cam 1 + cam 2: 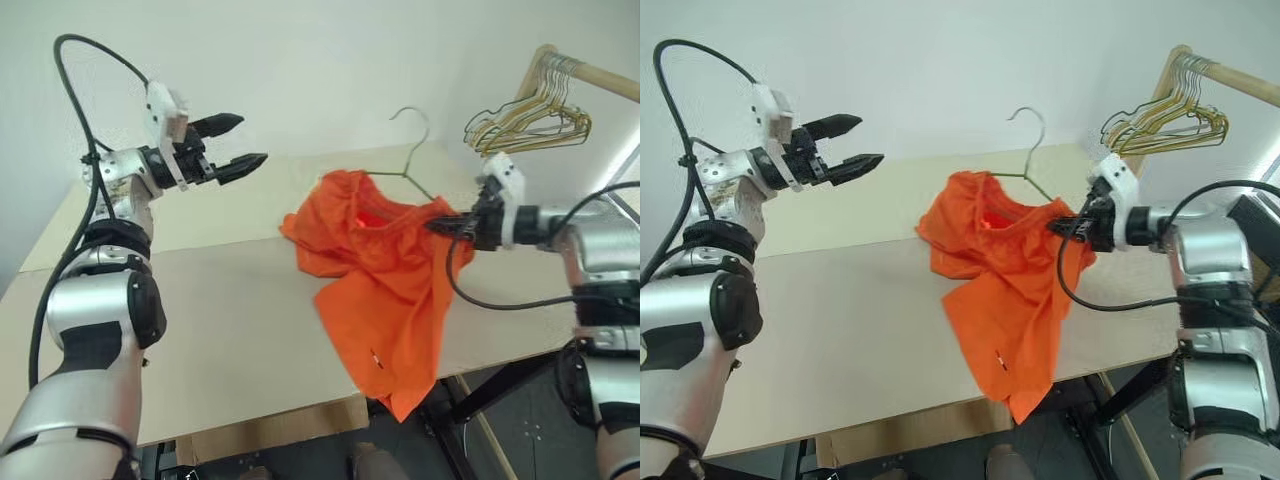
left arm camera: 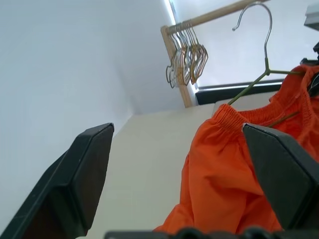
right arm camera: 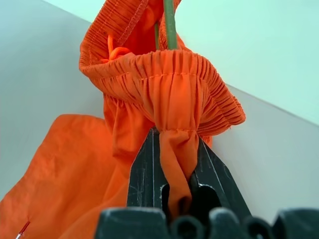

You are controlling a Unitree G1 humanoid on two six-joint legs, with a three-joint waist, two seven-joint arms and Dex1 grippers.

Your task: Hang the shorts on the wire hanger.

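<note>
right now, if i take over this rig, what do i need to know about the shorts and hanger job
Left gripper: jaws open, empty, raised over the table, well off to the left of the shorts.
Right gripper: jaws shut on the shorts' gathered waistband, holding it up.
Wire hanger: standing up, hook on top, its wire running down inside the waistband; the lower part is hidden by cloth.
Shorts: bunched on the hanger, the rest hanging down with one leg reaching past the table's front edge.
Done: hanger is partly in the waistband.
Left: spread the shorts evenly on the hanger, let go, check that they hang.
</note>
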